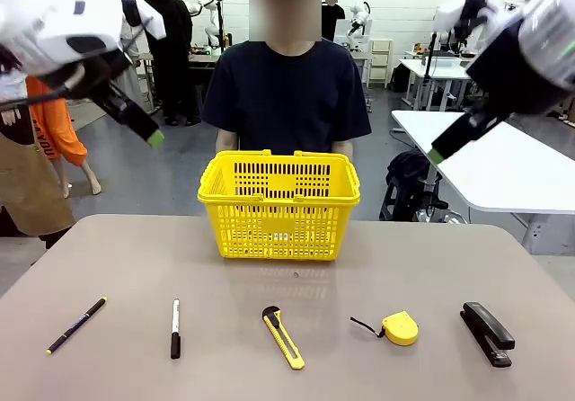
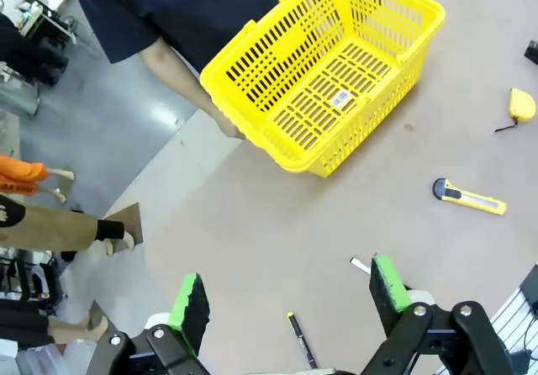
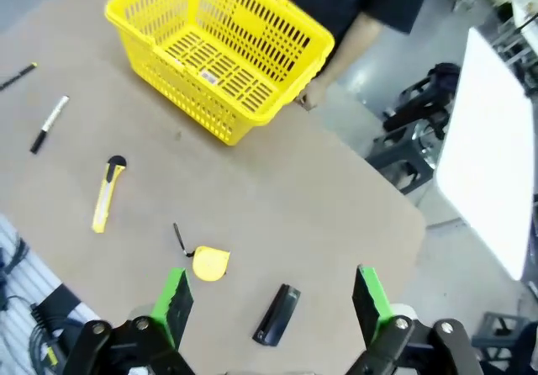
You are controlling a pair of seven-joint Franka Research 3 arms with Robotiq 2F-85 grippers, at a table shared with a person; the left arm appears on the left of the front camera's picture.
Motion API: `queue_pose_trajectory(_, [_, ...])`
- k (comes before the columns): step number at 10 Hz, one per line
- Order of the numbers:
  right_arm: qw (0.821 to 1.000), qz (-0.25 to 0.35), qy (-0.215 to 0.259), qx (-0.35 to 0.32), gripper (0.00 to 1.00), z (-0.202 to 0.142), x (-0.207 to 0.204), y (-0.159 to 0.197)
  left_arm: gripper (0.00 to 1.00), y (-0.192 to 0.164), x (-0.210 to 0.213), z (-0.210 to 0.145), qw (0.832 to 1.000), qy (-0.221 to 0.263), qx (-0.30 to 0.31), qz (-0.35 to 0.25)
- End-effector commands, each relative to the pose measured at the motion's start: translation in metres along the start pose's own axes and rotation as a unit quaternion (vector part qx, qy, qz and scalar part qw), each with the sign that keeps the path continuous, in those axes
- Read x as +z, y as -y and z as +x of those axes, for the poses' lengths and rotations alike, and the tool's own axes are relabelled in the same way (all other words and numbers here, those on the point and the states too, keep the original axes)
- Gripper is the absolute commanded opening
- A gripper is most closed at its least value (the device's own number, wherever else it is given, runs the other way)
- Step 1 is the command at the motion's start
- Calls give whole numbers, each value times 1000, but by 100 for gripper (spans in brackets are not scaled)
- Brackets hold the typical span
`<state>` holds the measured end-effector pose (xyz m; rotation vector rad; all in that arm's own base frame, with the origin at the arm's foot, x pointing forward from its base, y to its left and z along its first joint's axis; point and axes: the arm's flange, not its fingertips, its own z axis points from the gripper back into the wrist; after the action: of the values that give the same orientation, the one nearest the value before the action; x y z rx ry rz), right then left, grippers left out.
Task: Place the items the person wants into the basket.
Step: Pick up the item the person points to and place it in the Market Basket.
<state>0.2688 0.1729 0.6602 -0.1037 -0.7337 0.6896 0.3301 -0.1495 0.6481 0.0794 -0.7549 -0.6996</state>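
Note:
The yellow basket (image 1: 279,205) (image 2: 326,71) (image 3: 216,50) stands empty at the table's far middle, right in front of the person (image 1: 286,95) in a dark navy T-shirt. Along the near edge lie a thin black pen (image 1: 76,325) (image 3: 17,76), a marker (image 1: 175,328) (image 3: 49,124) and a yellow tape measure (image 1: 397,327) (image 2: 521,106) (image 3: 208,263). My left gripper (image 1: 154,137) (image 2: 286,299) hangs open high at the left. High at the right, my right gripper (image 1: 437,154) (image 3: 267,299) is open too. Neither holds anything.
A yellow-black box cutter (image 1: 284,338) (image 2: 469,198) (image 3: 105,204) lies between marker and tape measure. A black stapler (image 1: 488,333) (image 3: 277,314) is at the near right. A white table (image 1: 512,163) stands to the right behind. The person's hands rest behind the basket.

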Motion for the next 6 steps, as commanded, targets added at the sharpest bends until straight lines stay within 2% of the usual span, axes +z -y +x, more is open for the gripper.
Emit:
queue_pose_trajectory(1, [1000, -24, -14, -4, 100, 9, -14, -5, 100, -6, -10, -2, 1000, -4, 3, -19])
queue_pose_trajectory(2, [1000, 0, 0, 0, 100, 0, 0, 0, 100, 0, 0, 0, 1000, 0, 0, 0])
queue_pose_trajectory(6, [1000, 0, 0, 0, 100, 0, 0, 0, 100, 0, 0, 0, 1000, 0, 0, 0])
